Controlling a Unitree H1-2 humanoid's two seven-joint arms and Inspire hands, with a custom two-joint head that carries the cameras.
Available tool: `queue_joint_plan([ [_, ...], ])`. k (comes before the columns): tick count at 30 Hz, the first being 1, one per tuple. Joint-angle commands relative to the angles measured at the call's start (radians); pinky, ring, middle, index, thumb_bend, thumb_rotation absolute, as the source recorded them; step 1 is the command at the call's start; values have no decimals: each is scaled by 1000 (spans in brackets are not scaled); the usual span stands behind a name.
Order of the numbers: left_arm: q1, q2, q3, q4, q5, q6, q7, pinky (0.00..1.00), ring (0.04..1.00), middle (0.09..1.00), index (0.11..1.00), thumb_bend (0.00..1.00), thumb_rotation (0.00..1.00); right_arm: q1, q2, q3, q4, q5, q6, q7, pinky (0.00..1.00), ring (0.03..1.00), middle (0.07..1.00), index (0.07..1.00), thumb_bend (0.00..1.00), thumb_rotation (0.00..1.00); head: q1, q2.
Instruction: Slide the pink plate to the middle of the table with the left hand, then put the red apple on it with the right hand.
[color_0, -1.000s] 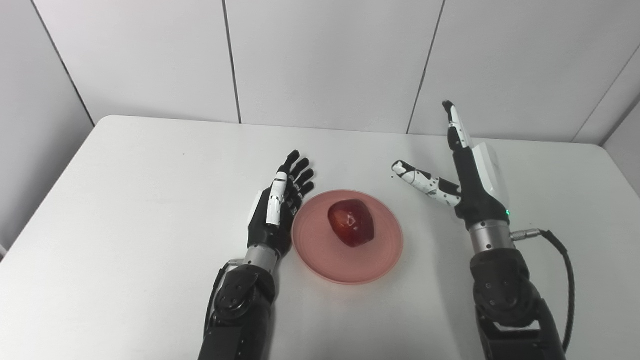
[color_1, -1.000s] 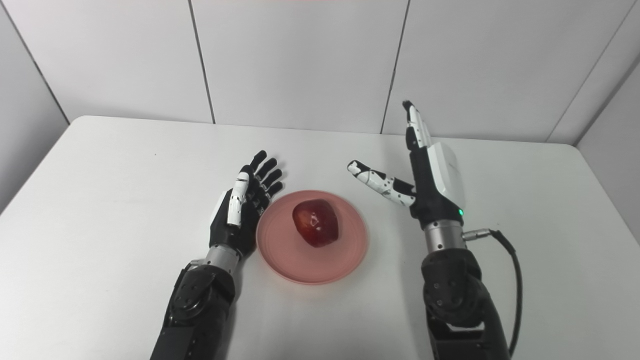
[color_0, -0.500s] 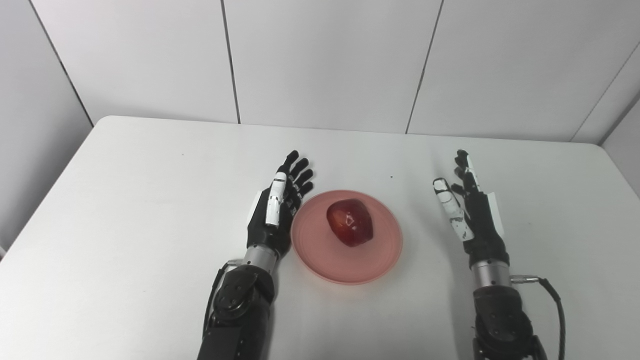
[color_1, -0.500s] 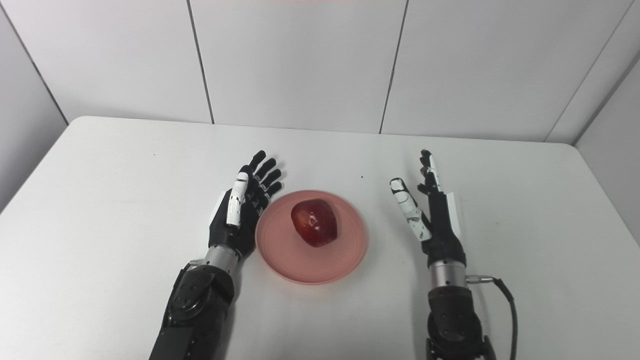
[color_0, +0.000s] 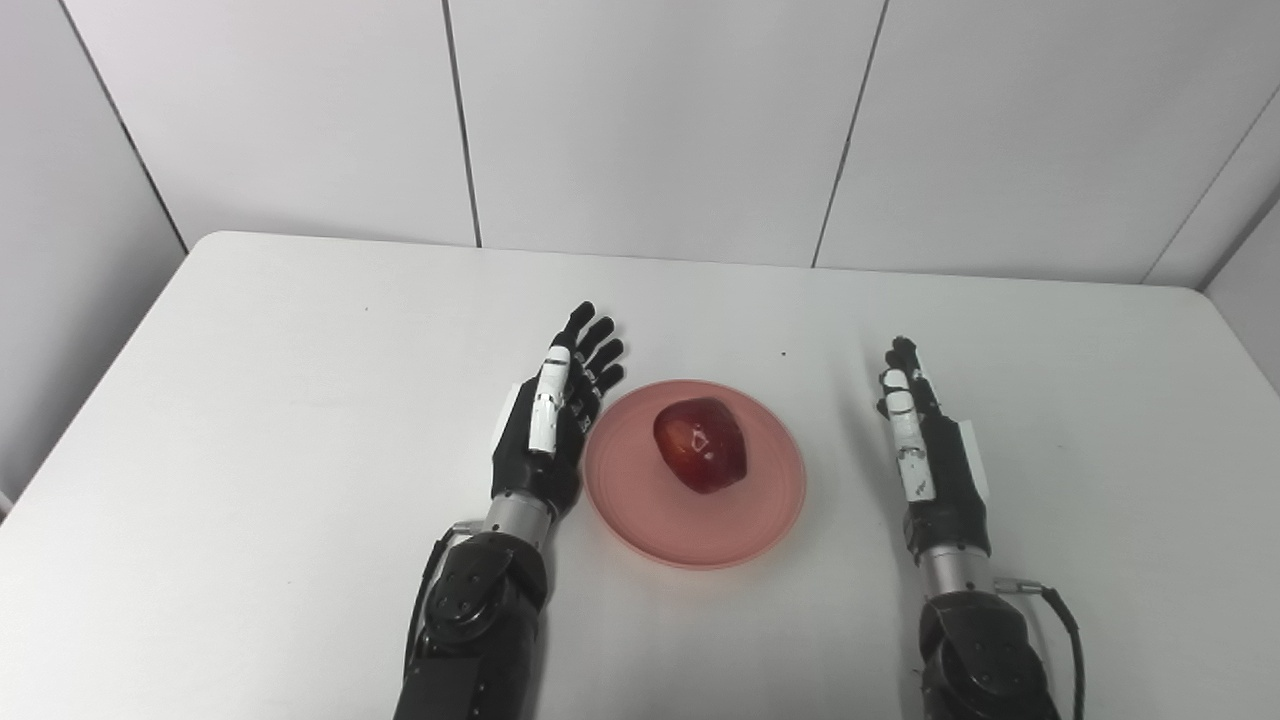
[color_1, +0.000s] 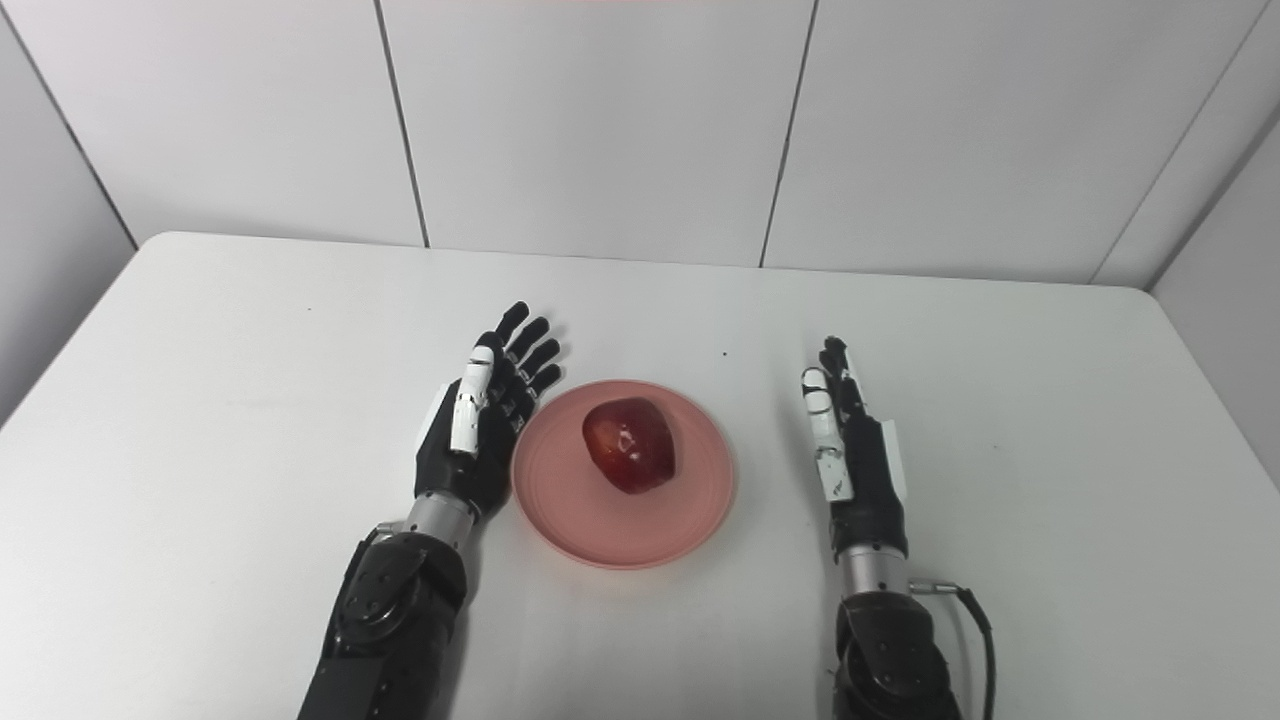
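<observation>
The pink plate (color_0: 760, 520) lies near the middle of the white table, and the red apple (color_0: 701, 444) rests on it, slightly behind its centre. My left hand (color_0: 553, 420) lies flat and open against the plate's left rim, fingers stretched away from me. My right hand (color_0: 925, 450) is open too, edge-on with straight fingers, low over the table well to the right of the plate and touching neither plate nor apple.
The white table (color_0: 300, 380) ends at a grey panelled wall behind. Its right edge runs near the wall corner. A small dark speck (color_0: 783, 353) sits behind the plate.
My right hand has pulled back toward me and dropped low, its thumb folding in beside the fingers. The left hand, plate and apple have stayed put.
</observation>
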Motion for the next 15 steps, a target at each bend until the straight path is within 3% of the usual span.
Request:
queue_joint_plan([
  [1,31,12,5,26,12,33,21,930,927,940,929,365,1000,-20,7,7,-19,4,-59,1,960,953,958,956,237,1000,1,-2],
  [15,44,15,1,9,15,38,23,929,932,944,932,356,1000,-13,12,23,-22,15,-53,11,1000,985,981,984,241,1000,11,-2],
])
